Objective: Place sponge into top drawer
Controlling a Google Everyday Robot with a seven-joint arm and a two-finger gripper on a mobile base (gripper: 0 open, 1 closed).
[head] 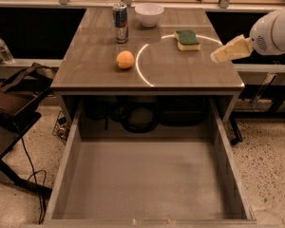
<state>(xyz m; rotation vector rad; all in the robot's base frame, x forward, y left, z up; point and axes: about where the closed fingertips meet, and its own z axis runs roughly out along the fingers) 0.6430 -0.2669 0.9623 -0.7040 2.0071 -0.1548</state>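
approach step: gripper off the sponge, drawer open and waiting

gripper hangs over the table's edge at camera-right, holding nothing; apart or together, cannot tell from this angle. sponge sits just camera-left of the gripper and a bit farther back, flat on the tabletop, not touching it. top drawer is below and nearer the camera than the gripper, pulled well out, nothing in it.

step, as i judge it: reach phase, grasp not yet made. the next move calls for sliding in over the sponge, dropping down, pinching it across its short sides, then carrying it forward past the table edge and down into the drawer.

materials: sponge is a small rectangular block, dark green rough scouring top over pale yellow foam, likely soft and squashy. tabletop is brown wood-grain, smooth, with a bright curved light arc on it. drawer is flat matte grey, wide and shallow. further camera-left of the gripper: round orange, upright metal can, white bowl.
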